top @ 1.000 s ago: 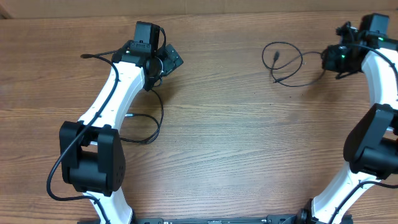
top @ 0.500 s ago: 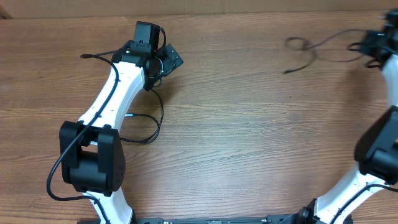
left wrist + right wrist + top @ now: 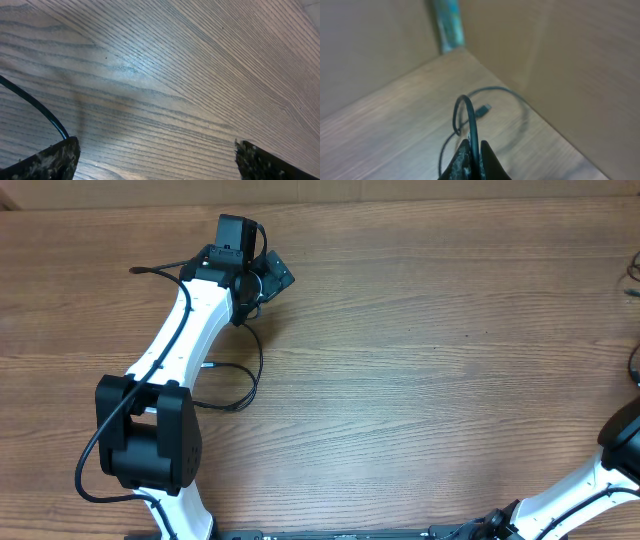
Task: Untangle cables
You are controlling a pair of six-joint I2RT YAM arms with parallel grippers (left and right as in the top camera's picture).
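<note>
1. One cable [image 3: 474, 125] is pinched in the right gripper [image 3: 472, 159], jaws shut tight on it; its plug end [image 3: 484, 107] lies on the table [image 3: 385, 130] near the corner.
2. A second cable [image 3: 250, 375] lies looped beside the left arm [image 3: 185, 330]; the left gripper [image 3: 155, 157] gapes wide, holding nothing.
3. I'd draw the held one away slowly, watching for snags.

Overhead, my right fingers [image 3: 461, 162] lie beyond the right edge of the picture, out of frame. My left arm [image 3: 185, 330] hides part of one cable [image 3: 256, 370]. At my right wrist everything blurs; the plug [image 3: 485, 107] is too small to identify.
</note>
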